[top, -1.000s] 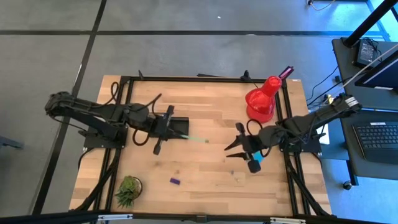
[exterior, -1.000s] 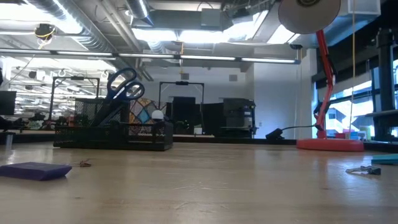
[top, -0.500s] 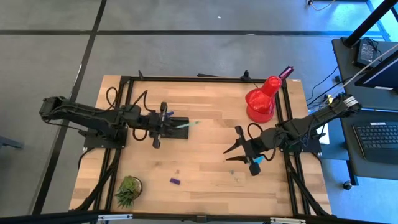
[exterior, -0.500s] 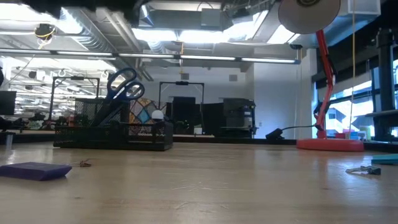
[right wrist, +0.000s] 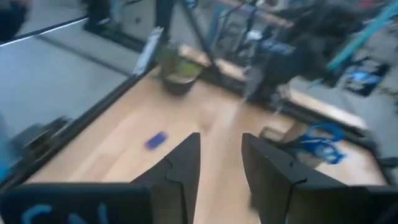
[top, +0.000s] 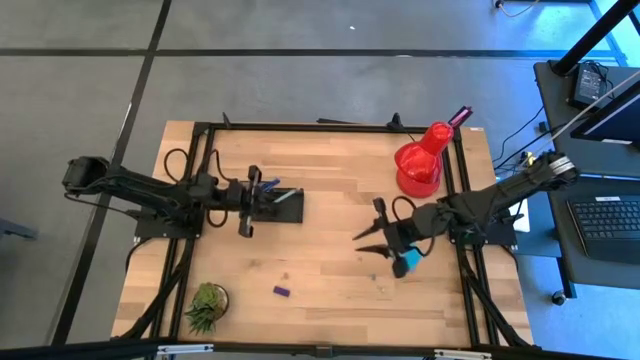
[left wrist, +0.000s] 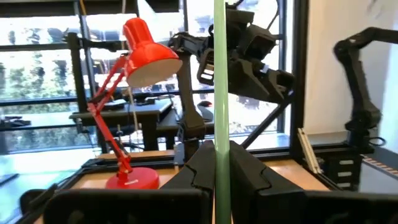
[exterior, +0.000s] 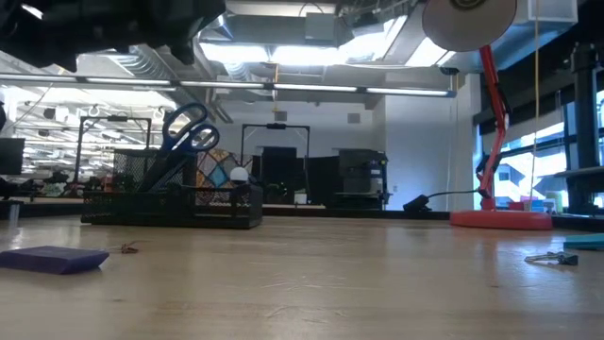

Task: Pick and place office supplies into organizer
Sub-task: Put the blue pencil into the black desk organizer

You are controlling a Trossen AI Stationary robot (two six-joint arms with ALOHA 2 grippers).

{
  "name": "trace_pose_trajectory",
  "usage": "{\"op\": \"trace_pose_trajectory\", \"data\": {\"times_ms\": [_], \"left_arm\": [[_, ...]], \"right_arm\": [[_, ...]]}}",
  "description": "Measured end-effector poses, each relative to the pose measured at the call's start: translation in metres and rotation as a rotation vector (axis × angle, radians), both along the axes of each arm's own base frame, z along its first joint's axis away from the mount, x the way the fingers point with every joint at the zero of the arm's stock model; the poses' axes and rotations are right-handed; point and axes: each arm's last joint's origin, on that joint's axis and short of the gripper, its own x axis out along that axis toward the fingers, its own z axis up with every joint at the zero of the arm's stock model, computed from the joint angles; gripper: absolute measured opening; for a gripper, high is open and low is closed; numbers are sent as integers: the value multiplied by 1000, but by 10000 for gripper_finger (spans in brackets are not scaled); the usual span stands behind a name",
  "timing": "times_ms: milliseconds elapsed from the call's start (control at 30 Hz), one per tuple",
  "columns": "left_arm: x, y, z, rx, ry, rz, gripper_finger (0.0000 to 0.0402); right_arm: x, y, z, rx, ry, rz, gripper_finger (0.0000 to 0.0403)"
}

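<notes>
My left gripper (top: pixel 264 196) is shut on a pale green pen (left wrist: pixel 219 87) above the black organizer (top: pixel 291 211) at the table's left. Blue-handled scissors (exterior: pixel 189 132) stand in the organizer's cup section. My right gripper (top: pixel 365 242) hangs open over the table's right half, nothing between its fingers (right wrist: pixel 186 162). A cyan sticky-note pad (top: pixel 405 262) lies on the table below its wrist. A purple block (top: pixel 282 291) lies near the front edge. My left gripper pinches the pen between its two fingers (left wrist: pixel 245 168), which come about level from the table's left. The held stretch (left wrist: pixel 220 163) lies right between the fingertips. The pen runs on past them toward the table's right, slanting upward, lifted clear above the organizer.
A red desk lamp (top: pixel 420 165) stands at the far right corner. A small green potted plant (top: pixel 207 303) stands at the near left corner. A small metal thing (exterior: pixel 552 257) lies by the cyan pad. Bare wood lies between the two arms.
My left gripper has sunk and drawn back toward the table's left edge, tipping up from a downward slant to about level. The pen has swung with it; its free end, earlier out over the table's middle, is now above the organizer. My right gripper has rolled a little.
</notes>
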Motion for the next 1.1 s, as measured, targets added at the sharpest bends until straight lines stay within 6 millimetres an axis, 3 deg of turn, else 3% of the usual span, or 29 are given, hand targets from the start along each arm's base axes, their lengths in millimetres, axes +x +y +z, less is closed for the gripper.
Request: {"op": "trace_pose_trajectory", "data": {"times_ms": [233,533,867,1100], "left_arm": [[0,2,1,10,-7,13,14],[0,2,1,33,-14,5,15],[0,1,1,58,-14,7,15],[0,1,0,75,-7,10,15]], "right_arm": [[35,-16,5,53,-240,-91,121],[66,-24,4,-45,-565,51,121],[93,-63,-7,-62,-668,-60,121],[121,-72,-2,-69,-677,-87,121]]}}
